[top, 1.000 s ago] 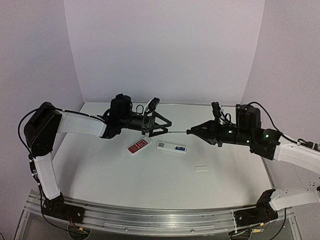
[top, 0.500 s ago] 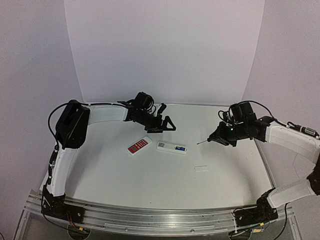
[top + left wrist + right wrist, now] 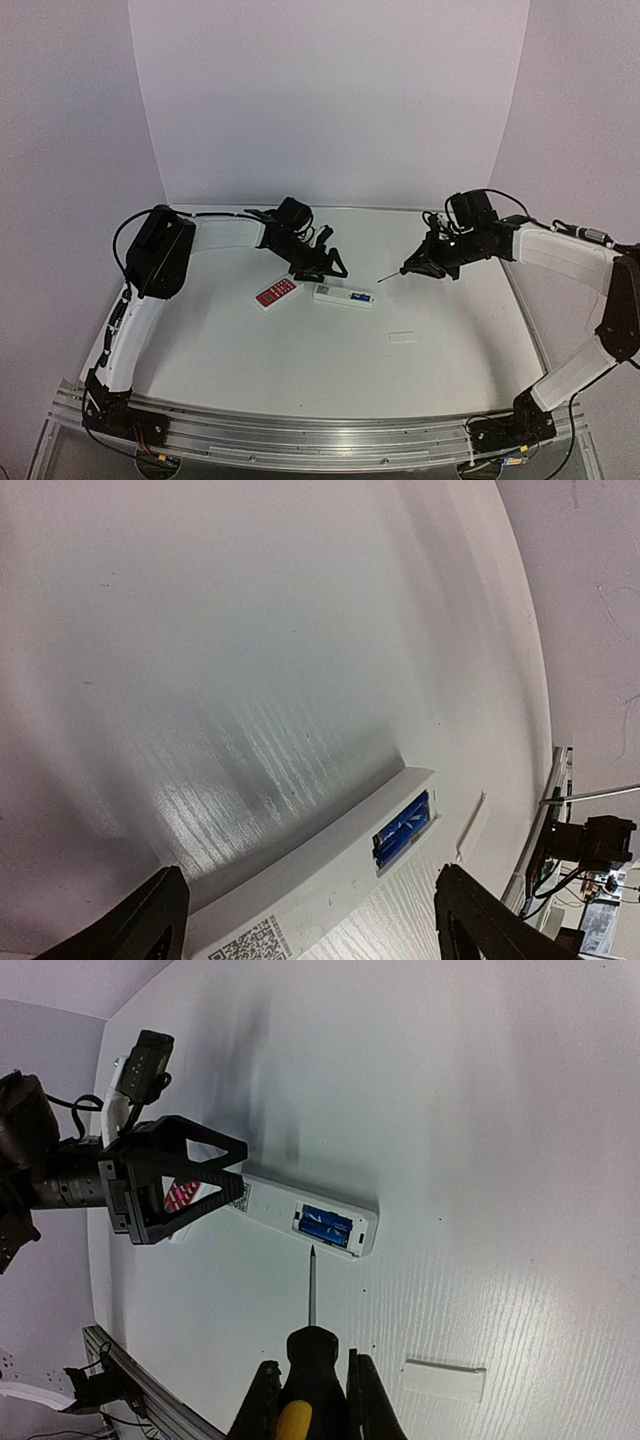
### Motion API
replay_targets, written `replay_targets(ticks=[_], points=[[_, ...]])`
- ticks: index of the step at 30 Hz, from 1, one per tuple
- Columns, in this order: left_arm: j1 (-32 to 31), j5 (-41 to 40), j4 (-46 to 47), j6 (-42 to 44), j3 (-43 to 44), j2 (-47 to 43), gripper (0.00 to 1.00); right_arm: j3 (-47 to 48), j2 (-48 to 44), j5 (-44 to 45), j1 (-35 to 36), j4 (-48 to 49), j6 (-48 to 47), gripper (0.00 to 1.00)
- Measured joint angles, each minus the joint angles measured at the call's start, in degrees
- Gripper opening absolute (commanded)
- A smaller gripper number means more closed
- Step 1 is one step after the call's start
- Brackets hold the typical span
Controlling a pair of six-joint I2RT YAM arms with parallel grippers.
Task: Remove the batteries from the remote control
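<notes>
The white remote control (image 3: 343,295) lies back-up at mid-table, its battery bay open at the right end. The two blue batteries (image 3: 361,297) sit in the bay, and show in the left wrist view (image 3: 402,828) and the right wrist view (image 3: 328,1228). My left gripper (image 3: 325,264) is open, just above the remote's left end (image 3: 300,900), its jaws on either side of it without touching. My right gripper (image 3: 428,262) is shut on a black and yellow screwdriver (image 3: 311,1345). The screwdriver's tip (image 3: 312,1251) hovers just short of the bay.
A shorter red-faced remote (image 3: 277,292) lies just left of the white one. The small flat white cover (image 3: 402,337) lies loose nearer the front, right of the remote, also in the right wrist view (image 3: 445,1381). White walls stand behind and at both sides.
My left gripper has come down and nearer to the remote's left end. My right gripper drew back to the right with the screwdriver, then brought its tip a little toward the bay.
</notes>
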Motion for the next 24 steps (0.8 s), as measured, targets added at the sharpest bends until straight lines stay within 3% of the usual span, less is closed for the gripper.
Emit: replay_targets(ticks=[12, 24], points=[[-0.07, -2.52, -3.07, -0.06, -0.61, 0.00, 0.77, 0.82, 3.40, -2.65, 0.00, -0.02, -1.14, 0.00], [-0.69, -5.06, -3.66, 0.25, -2.41, -0.91, 0.55, 1.88, 5.65, -3.44, 0.30, 0.03, -1.08, 0.00]])
